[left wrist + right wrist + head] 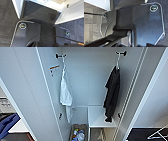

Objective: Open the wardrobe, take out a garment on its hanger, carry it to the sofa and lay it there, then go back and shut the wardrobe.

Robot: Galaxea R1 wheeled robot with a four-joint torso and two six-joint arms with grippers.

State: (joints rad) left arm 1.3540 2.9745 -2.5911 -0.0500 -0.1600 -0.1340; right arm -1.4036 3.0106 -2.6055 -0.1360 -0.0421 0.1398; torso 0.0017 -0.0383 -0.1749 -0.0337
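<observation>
The wardrobe stands open, both tall white doors swung wide to show a plain white interior. The garment, a black long-sleeved top, hangs limp and creased on the right side, one sleeve trailing down to just above a low white shelf. Its thin white hanger hooks over a black bracket high on the right side wall. On the left side a white garment hangs from a second black bracket. Below, on the wardrobe floor, sits a box of small coloured items. A blue cloth lies at the far left, outside the door. Dark grey carpet shows under both wrists. Neither claw can be made out, so I cannot tell how far either is open, nor place the garment relative to them.
</observation>
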